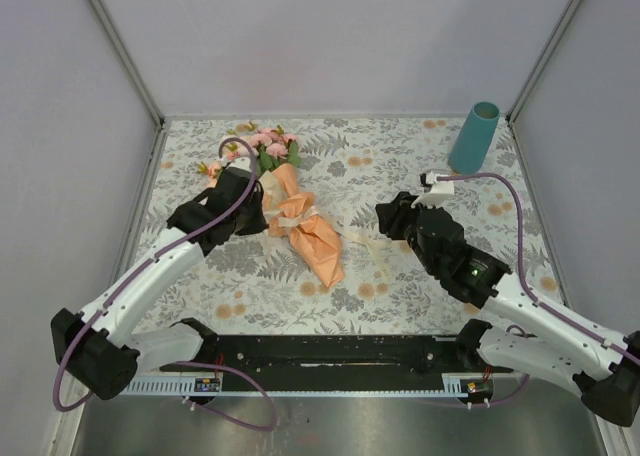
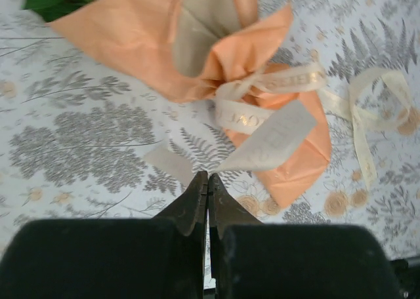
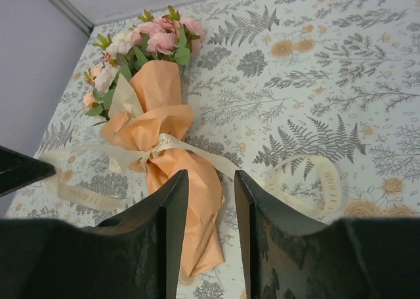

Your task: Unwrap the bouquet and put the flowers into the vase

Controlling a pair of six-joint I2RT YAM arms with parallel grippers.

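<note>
Step in hand: untying. The bouquet [image 1: 300, 216] lies wrapped on the counter [image 1: 400, 156], heads toward 11 o'clock. Left claw [image 2: 208, 179] is together at the ribbon [image 2: 275, 81]; right claw [image 3: 210, 181] is apart. Next move: pull the ribbon loose.

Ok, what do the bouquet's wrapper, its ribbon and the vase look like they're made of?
Wrapper: likely kraft paper, matte tan-orange, holding sharp creases and crumples.
Ribbon: probably satin-like fabric, cream with a slight sheen and gold lettering, lying in limp loops.
Vase: smooth, plain teal with no clear glare; plastic or painted ceramic, I can't tell which.
</note>
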